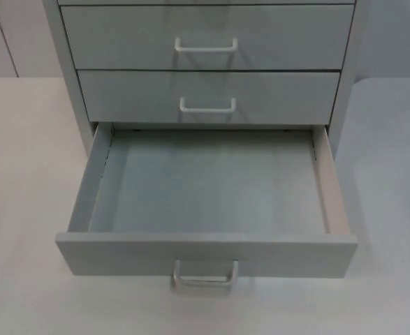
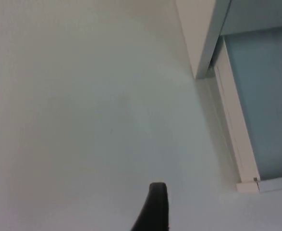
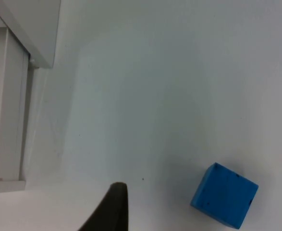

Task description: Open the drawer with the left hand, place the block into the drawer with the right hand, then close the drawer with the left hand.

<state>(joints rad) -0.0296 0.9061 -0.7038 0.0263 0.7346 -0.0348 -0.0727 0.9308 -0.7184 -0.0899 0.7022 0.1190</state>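
The grey cabinet's bottom drawer (image 1: 205,188) is pulled out toward me and has nothing inside; its white handle (image 1: 205,276) sticks out from the front panel. A blue block (image 3: 224,201) lies tilted on the white table, off to the drawer's right side. My right gripper (image 3: 113,208) hovers above the table between the block and the drawer's side wall (image 3: 8,106), apart from both. On the other side, my left gripper (image 2: 153,210) hangs over bare table beside the drawer's left wall (image 2: 234,137), touching nothing.
Two shut drawers with white handles (image 1: 206,46) (image 1: 207,106) sit above the open one. White table top (image 1: 23,174) spreads left and right of the cabinet. The cabinet's corner (image 2: 201,43) stands near the left gripper.
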